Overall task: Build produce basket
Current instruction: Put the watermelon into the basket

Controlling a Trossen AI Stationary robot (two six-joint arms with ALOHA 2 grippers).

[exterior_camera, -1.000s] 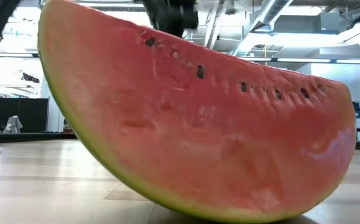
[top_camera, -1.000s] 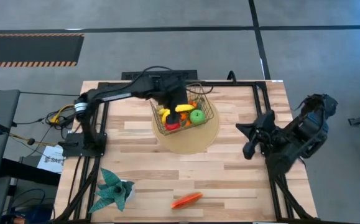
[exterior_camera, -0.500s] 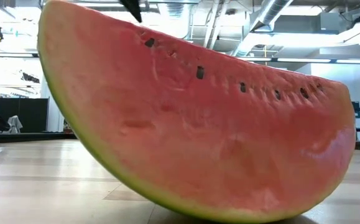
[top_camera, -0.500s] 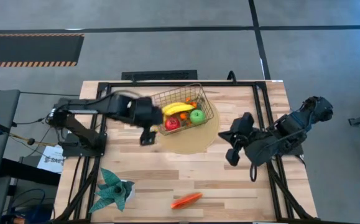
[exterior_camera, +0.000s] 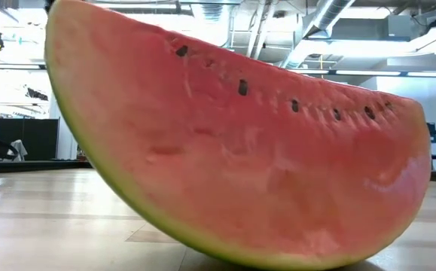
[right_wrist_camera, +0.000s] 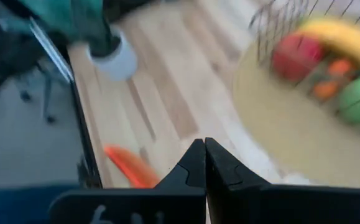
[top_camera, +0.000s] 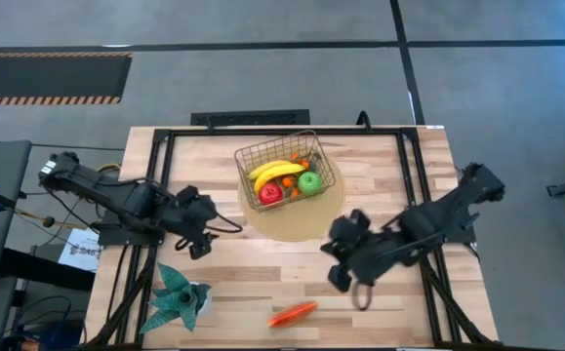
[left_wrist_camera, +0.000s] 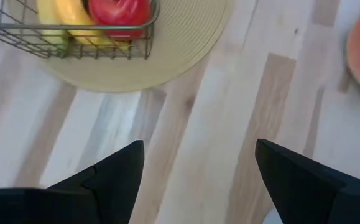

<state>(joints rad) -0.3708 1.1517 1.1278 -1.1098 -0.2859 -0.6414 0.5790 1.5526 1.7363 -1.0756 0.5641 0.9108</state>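
The gold wire basket [top_camera: 246, 159] stands on a round tan mat [top_camera: 297, 226] at the table's far middle. In it lie yellow bananas [top_camera: 278, 171], a red apple [top_camera: 270, 193], a green apple [top_camera: 309, 181] and orange tangerines [top_camera: 302, 162]. A red-orange watermelon slice [top_camera: 294, 313] lies near the near edge and fills the low view [exterior_camera: 240, 165]. My left gripper [top_camera: 200, 248] is open and empty, left of the mat. My right gripper [top_camera: 339, 281] is shut and empty, just near of the mat and above the wood, far-right of the slice.
A teal spiky plant [top_camera: 177, 297] in a white pot stands at the near left corner. Black frame rails [top_camera: 161, 175] run along the table's left, right and far sides. Bare wood lies between the mat and the slice.
My left gripper has drawn back from above the basket toward the table's left and near side, and now hangs over bare wood. My right arm has swung in from the right edge toward the table's near middle. The fruit in the basket lies still.
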